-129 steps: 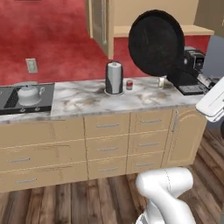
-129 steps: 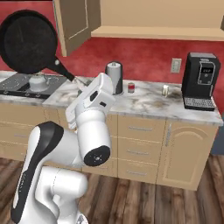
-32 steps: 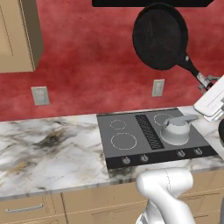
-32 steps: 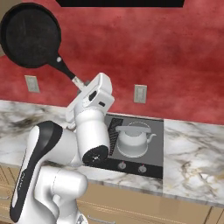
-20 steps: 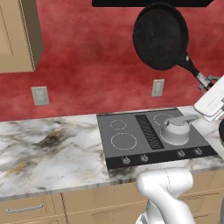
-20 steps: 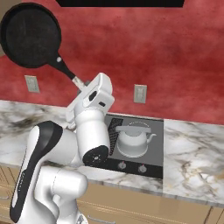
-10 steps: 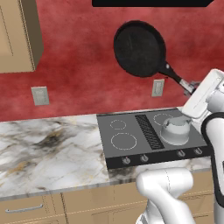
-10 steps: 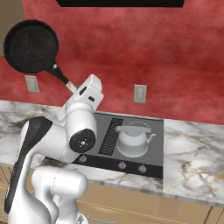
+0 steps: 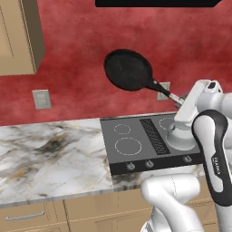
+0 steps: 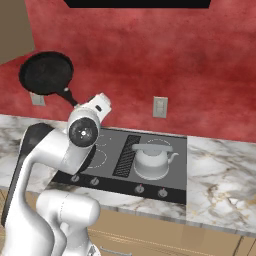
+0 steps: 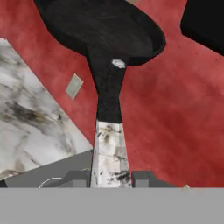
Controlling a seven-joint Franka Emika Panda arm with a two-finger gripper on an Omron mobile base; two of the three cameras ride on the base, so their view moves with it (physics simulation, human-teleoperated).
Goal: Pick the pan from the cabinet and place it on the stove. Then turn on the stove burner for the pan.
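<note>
The round black pan point(image 9: 129, 70) hangs tilted in the air above the left half of the stove point(image 9: 136, 158), in front of the red wall. My gripper point(image 9: 180, 100) is shut on the silver tip of its long handle. In the right base view the pan point(image 10: 46, 73) is up at the left, with the gripper point(image 10: 84, 107) just below and right of it. The hand view looks along the handle to the pan point(image 11: 103, 26), with the gripper point(image 11: 109, 178) pinching the silver end. The small stove burner point(image 9: 122, 129) is the bare rear-left ring. The cabinet point(image 9: 18, 38) hangs at the upper left.
A silvery-white lidded pot point(image 10: 150, 160) sits on the right side of the stove point(image 10: 175, 175), beside the black vent grille point(image 9: 153, 136). Knobs point(image 9: 149, 164) line the stove's front edge. Marble counter point(image 9: 50, 158) stretches left. A black hood point(image 9: 154, 2) is overhead, and outlets point(image 9: 41, 99) dot the wall.
Over the last second the arm has swung the pan down and to the left, from high near the hood to lower over the stove's left half. The grip on the handle has held.
</note>
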